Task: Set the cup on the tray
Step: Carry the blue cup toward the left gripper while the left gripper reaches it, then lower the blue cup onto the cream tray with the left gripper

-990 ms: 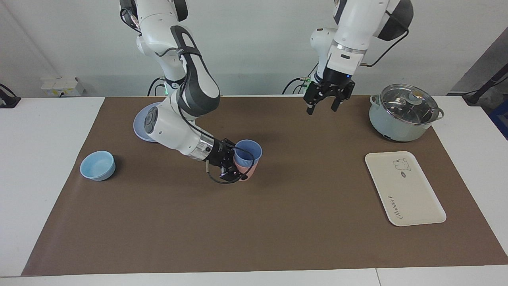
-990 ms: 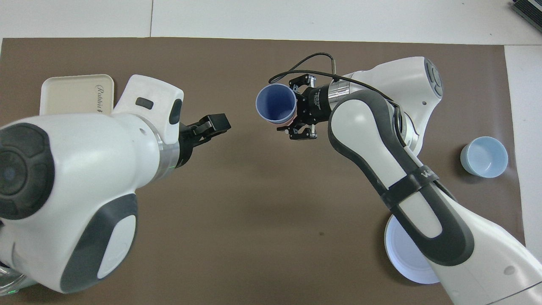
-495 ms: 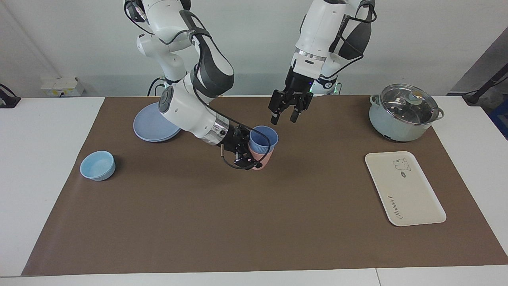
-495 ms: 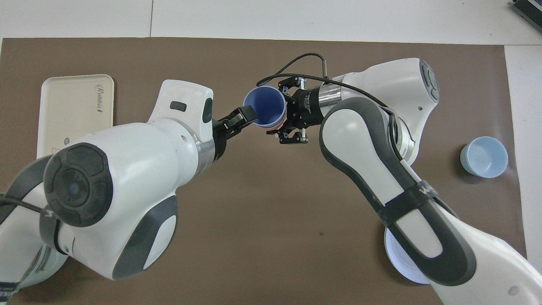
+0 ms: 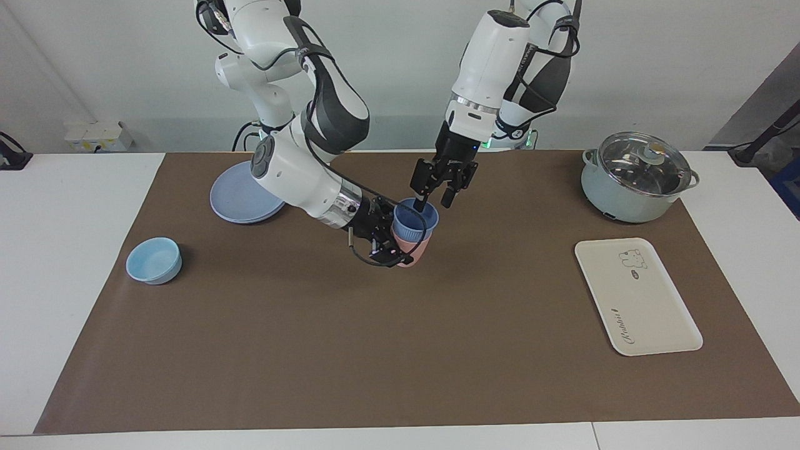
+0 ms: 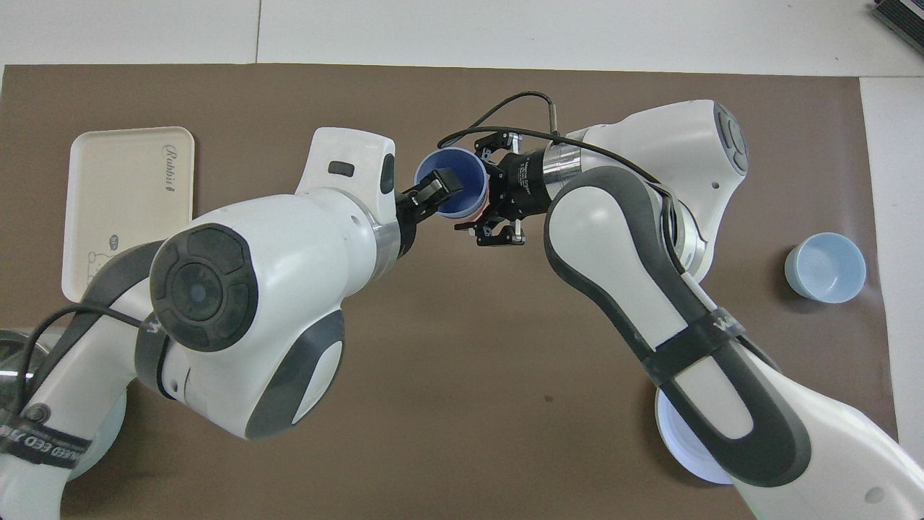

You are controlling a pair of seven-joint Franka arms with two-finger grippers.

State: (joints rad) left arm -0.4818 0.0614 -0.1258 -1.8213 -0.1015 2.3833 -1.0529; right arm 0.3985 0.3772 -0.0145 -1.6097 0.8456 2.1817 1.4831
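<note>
The blue cup (image 5: 414, 225) sits nested inside a pink tumbler (image 5: 417, 253), over the middle of the mat. My right gripper (image 5: 392, 245) is shut on the pink tumbler from the side and holds the stack slightly tilted. My left gripper (image 5: 435, 201) is open and reaches down onto the cup's rim, one finger inside and one outside. In the overhead view the left gripper (image 6: 439, 189) covers the edge of the cup (image 6: 465, 177), with the right gripper (image 6: 485, 189) beside it. The cream tray (image 5: 634, 297) lies flat toward the left arm's end of the table and also shows in the overhead view (image 6: 123, 188).
A pale green pot with a glass lid (image 5: 637, 178) stands nearer to the robots than the tray. A round blue plate (image 5: 237, 200) lies by the right arm's base. A light-blue bowl (image 5: 154, 260) sits at the right arm's end of the mat.
The right gripper moved the stacked cups only slightly toward the left arm's end, then held still. The left gripper swung in and came down onto the blue cup's rim.
</note>
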